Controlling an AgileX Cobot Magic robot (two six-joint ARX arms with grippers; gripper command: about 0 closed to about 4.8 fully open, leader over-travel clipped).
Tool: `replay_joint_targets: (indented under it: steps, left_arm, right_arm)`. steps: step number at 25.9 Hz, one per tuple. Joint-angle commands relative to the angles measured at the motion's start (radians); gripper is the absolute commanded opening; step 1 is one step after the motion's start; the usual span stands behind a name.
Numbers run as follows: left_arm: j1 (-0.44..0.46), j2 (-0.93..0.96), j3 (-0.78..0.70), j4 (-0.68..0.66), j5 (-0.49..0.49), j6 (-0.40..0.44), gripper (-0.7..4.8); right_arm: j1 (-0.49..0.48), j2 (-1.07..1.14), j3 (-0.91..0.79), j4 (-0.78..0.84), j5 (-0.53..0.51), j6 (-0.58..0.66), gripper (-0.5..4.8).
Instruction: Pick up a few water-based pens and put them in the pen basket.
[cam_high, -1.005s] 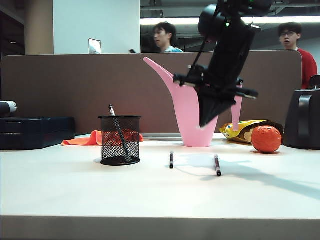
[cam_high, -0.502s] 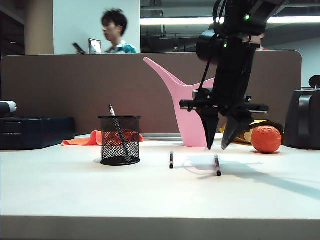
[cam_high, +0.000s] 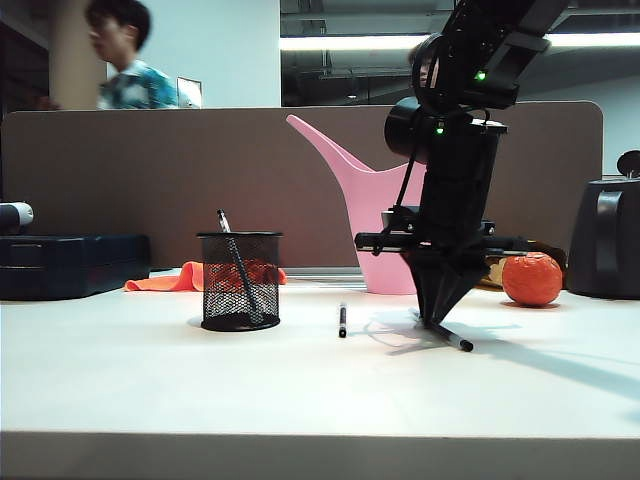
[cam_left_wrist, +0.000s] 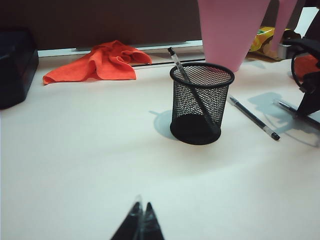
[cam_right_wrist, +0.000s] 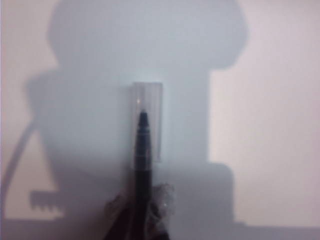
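My right gripper (cam_high: 437, 322) points down at the table in front of the pink watering can and is shut on a dark water-based pen (cam_high: 456, 341). In the right wrist view the pen's barrel (cam_right_wrist: 142, 150) runs out from between the closed fingers (cam_right_wrist: 161, 205), and its clear cap tip (cam_right_wrist: 148, 100) lies on the table. A second pen (cam_high: 342, 320) lies loose between that gripper and the black mesh pen basket (cam_high: 240, 280). A third pen (cam_left_wrist: 177, 60) leans inside the basket (cam_left_wrist: 201, 102). My left gripper (cam_left_wrist: 141, 214) hovers shut over bare table, well short of the basket.
A pink watering can (cam_high: 375, 215) stands behind the right gripper. An orange ball (cam_high: 532, 278) and a snack bag lie to its right, next to a black appliance (cam_high: 605, 240). An orange cloth (cam_left_wrist: 97, 62) and a dark case (cam_high: 70, 262) lie at the back left.
The right gripper came down from in front of the watering can, opened over the right-hand pen and shut on it; the pen's free end swung to the right. The left gripper stayed still.
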Motion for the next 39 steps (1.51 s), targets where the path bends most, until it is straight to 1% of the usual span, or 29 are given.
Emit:
replay_joint_targets:
  steps: [1,5,6,9,12,15,18,20,21,22,24,27,33,39]
  left_arm:
    - [0.0,0.001,0.002,0.01,0.005,-0.003,-0.04]
    - [0.0,0.001,0.002,0.01,0.005,-0.003,-0.04]
    - [0.0,0.001,0.002,0.01,0.005,-0.003,-0.04]
    - [0.0,0.001,0.002,0.01,0.005,-0.003,-0.04]
    - [0.0,0.001,0.002,0.01,0.005,-0.003,-0.04]
    - [0.0,0.001,0.002,0.01,0.005,-0.003,-0.04]
    - [0.0,0.001,0.002,0.01,0.005,-0.003,-0.04]
    - [0.0,0.001,0.002,0.01,0.005,-0.003,-0.04]
    - [0.0,0.001,0.002,0.01,0.005,-0.003,-0.04]
    - [0.0,0.001,0.002,0.01,0.005,-0.003,-0.04]
    - [0.0,0.001,0.002,0.01,0.005,-0.003,-0.04]
    - [-0.001,0.001,0.002,0.01,0.005,-0.003,-0.04]
    - [0.001,0.001,0.002,0.009,0.005,-0.003,-0.04]
    - [0.001,0.001,0.002,0.008,0.004,-0.003,-0.04]
  right_arm:
    - [0.002,0.02,-0.013,-0.036,-0.004,-0.004,-0.03]
    - [0.002,0.002,-0.012,-0.018,-0.016,-0.06,-0.03]
    - [0.002,-0.014,-0.012,-0.001,-0.041,-0.08,-0.03]
    - [0.002,-0.061,-0.012,0.078,-0.121,-0.087,-0.02]
    - [0.002,-0.116,-0.012,0.2,-0.212,-0.1,-0.03]
    - [0.003,-0.147,-0.012,0.29,-0.245,-0.1,-0.02]
    - [0.003,-0.168,-0.012,0.407,-0.299,-0.1,-0.03]
    - [0.003,-0.169,-0.012,0.505,-0.374,-0.1,-0.02]
    - [0.007,-0.166,-0.012,0.6,-0.433,-0.1,-0.02]
    - [0.012,-0.161,-0.012,0.676,-0.453,-0.1,-0.02]
    - [0.022,-0.155,-0.012,0.757,-0.465,-0.1,-0.02]
    - [0.027,-0.138,-0.012,0.872,-0.517,-0.097,-0.02]
    - [0.052,-0.055,-0.012,1.058,-0.583,-0.077,-0.02]
    - [0.08,0.016,-0.012,1.161,-0.591,-0.07,-0.02]
